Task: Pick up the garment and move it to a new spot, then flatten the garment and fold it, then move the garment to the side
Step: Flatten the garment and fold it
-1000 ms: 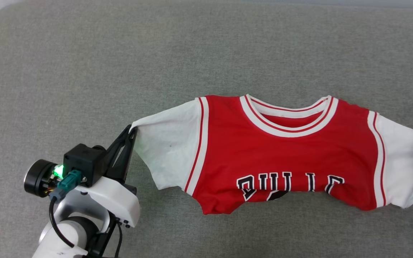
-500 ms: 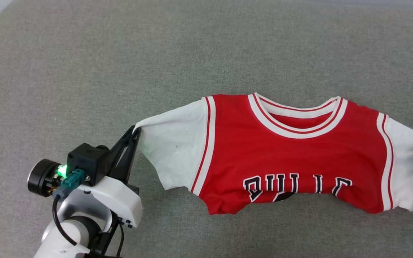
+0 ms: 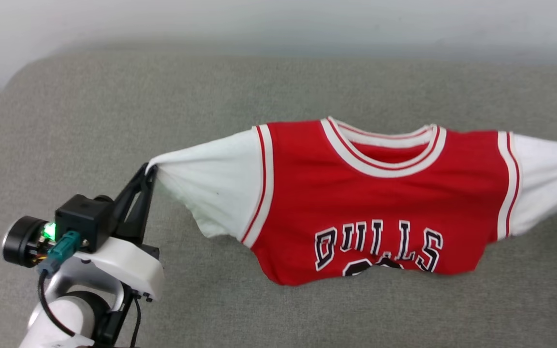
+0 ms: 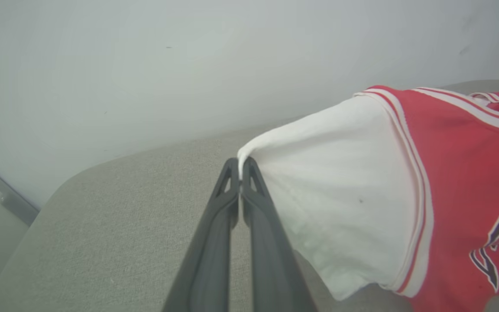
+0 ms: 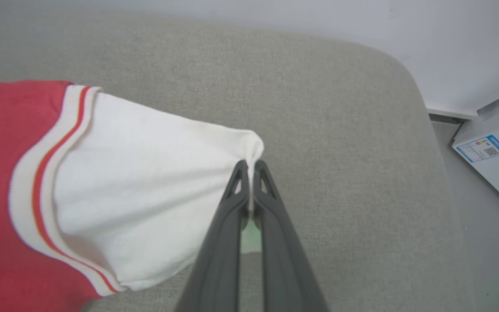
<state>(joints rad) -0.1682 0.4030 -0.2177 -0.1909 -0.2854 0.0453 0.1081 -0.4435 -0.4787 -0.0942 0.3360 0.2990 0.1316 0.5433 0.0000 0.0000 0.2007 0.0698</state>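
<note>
Grey cushion: shirt stretched across it, hem curled under, number below BULLS mostly hidden. Left claw pinches one white sleeve tip; right claw pinches the other, that sleeve cut off at head view's edge.

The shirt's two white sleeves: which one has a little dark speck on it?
The sleeve held by the left claw: a tiny dark speck sits near its middle. The other sleeve, in the right claw, looks plain white.

red BULLS jersey with white sleeves, stretched wide, front up, lower hem rumpled on grey cushion
</note>
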